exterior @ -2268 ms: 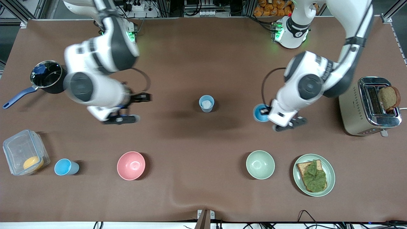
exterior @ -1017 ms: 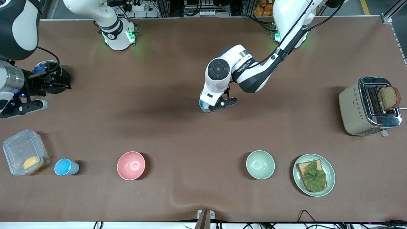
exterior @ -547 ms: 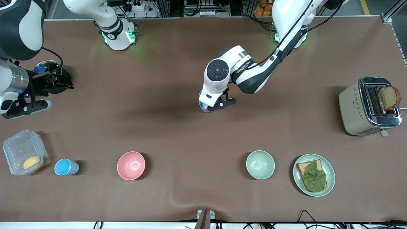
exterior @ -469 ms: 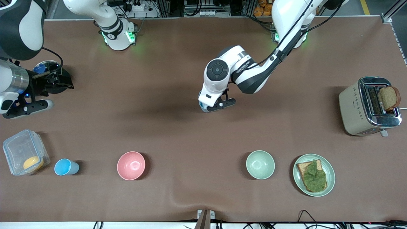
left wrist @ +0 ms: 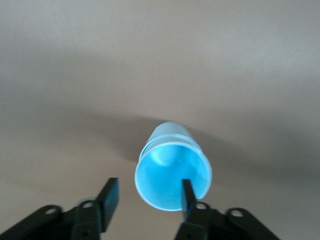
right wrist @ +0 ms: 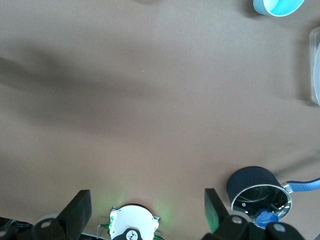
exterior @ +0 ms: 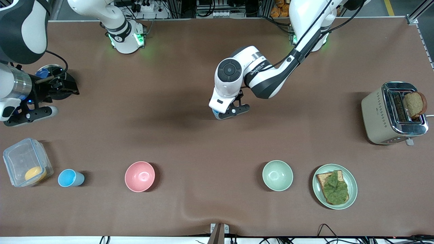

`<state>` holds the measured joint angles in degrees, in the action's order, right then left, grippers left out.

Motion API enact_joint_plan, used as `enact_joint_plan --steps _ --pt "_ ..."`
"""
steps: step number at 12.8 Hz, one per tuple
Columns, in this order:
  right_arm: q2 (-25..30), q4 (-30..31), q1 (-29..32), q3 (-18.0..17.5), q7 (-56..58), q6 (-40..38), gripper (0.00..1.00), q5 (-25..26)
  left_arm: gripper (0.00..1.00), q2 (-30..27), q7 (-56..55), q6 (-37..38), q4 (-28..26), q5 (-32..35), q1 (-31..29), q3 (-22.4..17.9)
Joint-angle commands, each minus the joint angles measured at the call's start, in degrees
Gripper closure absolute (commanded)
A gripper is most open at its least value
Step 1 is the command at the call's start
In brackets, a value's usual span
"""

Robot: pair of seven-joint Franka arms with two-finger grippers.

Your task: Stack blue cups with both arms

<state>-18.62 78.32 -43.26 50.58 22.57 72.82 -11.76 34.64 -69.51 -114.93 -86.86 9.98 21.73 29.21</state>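
Two blue cups (left wrist: 167,175) stand nested in the middle of the table; the outer one's rim shows just behind the inner one's. In the front view only a blue sliver (exterior: 214,114) shows under the left hand. My left gripper (exterior: 226,112) is just over the stack. In the left wrist view it (left wrist: 148,194) is open, one finger (left wrist: 188,192) over the cup's mouth, the other clear of its wall. A third blue cup (exterior: 69,178) stands upright beside the plastic box and also shows in the right wrist view (right wrist: 277,6). My right gripper (exterior: 66,88) is open and empty over the pot (exterior: 54,79); its fingers stand wide apart (right wrist: 146,212).
A clear plastic box (exterior: 25,162) holding something orange stands at the right arm's end. A pink bowl (exterior: 139,176), a pale green bowl (exterior: 277,175) and a plate with bread and lettuce (exterior: 334,186) line the near side. A toaster (exterior: 390,113) stands at the left arm's end.
The left arm carried a blue cup from its end to the centre cup and has since lifted slightly. The right arm swung out over the pot.
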Motion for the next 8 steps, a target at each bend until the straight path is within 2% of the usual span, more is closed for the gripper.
enact_joint_plan --steps 1,6,8 --pt "0.08 -0.63 -0.51 0.22 0.37 -0.75 0.00 1.21 0.00 -3.25 0.76 1.37 3.10 1.79 -3.52 -0.91" --pt "0.08 -0.63 -0.51 0.22 0.11 -0.75 0.00 1.21 0.00 -11.50 13.40 6.90 4.33 2.49 -13.80 -2.05" --pt "0.16 -0.28 -0.51 0.13 -0.15 -0.41 0.00 1.04 0.00 -15.55 18.77 8.23 4.34 1.62 -20.03 -1.71"
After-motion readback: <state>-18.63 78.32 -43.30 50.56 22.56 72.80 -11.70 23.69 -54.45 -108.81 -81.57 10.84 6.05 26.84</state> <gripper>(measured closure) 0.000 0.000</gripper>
